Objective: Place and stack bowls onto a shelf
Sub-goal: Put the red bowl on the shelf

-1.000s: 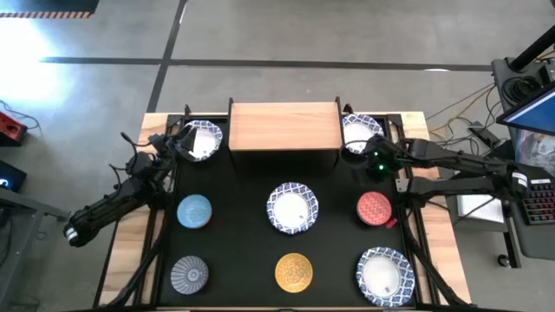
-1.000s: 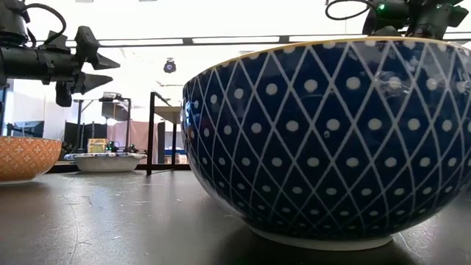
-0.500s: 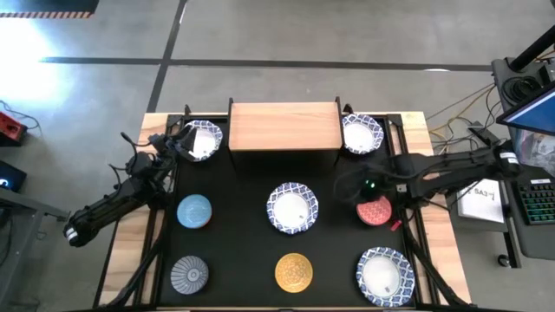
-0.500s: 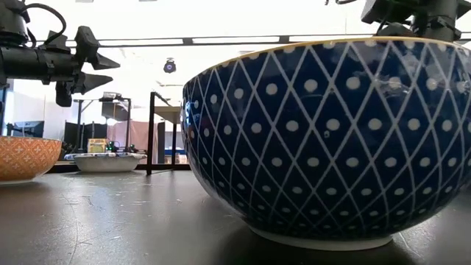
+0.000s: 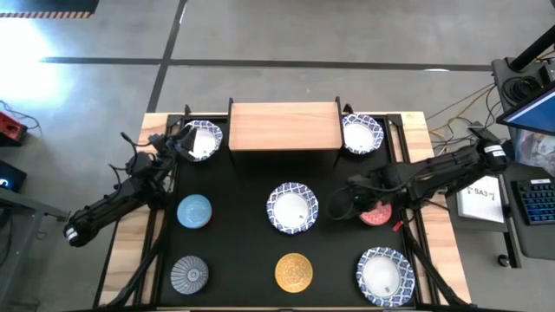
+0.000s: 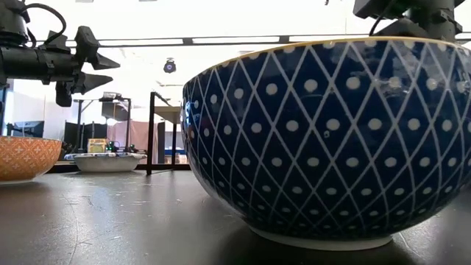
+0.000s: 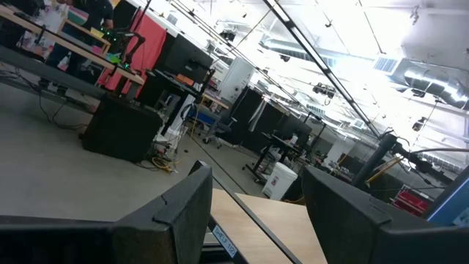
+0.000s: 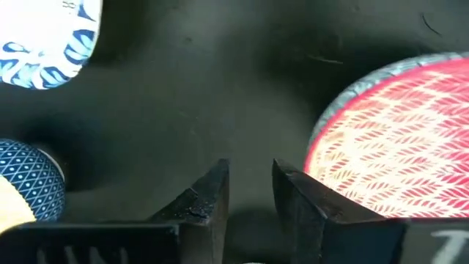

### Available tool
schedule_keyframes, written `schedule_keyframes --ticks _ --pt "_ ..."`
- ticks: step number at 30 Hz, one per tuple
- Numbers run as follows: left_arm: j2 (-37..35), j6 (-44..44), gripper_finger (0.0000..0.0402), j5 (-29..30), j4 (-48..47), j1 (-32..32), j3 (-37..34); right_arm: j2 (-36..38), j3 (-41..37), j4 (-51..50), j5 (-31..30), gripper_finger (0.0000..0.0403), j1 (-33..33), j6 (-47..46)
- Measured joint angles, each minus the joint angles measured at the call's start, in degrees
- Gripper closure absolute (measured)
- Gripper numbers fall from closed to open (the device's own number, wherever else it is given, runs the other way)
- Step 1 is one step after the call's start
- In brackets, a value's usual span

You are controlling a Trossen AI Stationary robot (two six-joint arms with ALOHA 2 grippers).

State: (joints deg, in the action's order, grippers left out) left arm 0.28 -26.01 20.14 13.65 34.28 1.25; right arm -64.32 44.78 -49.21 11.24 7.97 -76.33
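Landmark: shelf [image 5: 284,126], at far middle of black surface [image 5: 238,230]. No bowl on shelf top.

Right gripper [image 5: 340,205] low over surface, in front of shelf toward its right end, just beside red bowl [image 5: 375,213], between it and centre white bowl [image 5: 292,208]. Fingers [image 8: 207,196] parted by narrow gap, gripping nothing.

Left gripper [image 5: 178,143] raised just left of shelf, above rim of white bowl [image 5: 201,139]. Fingers [image 7: 183,213] apart, empty.

Remaining bowls lie on surface in front of and beside shelf.
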Motion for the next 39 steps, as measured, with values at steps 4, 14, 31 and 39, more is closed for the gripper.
schedule_keyframes --ticks 4,14,31,39 --pt "0.01 -0.01 0.0206 0.0 0.0 0.02 -0.01 -2.07 1.12 -1.0 -0.96 0.0292 0.02 0.51" --pt "0.01 -0.01 0.0206 0.0 0.0 0.02 -0.01 -5.93 6.33 -16.33 -3.99 0.0284 0.04 2.9" --pt "0.01 -0.01 0.0206 0.0 -0.02 0.02 -0.01 -13.94 7.4 -15.01 -3.84 0.028 4.96 3.02" --pt "0.01 -0.01 0.0206 0.0 -0.02 0.0 -0.01 -14.1 7.45 -14.9 -3.84 0.028 5.55 2.89"
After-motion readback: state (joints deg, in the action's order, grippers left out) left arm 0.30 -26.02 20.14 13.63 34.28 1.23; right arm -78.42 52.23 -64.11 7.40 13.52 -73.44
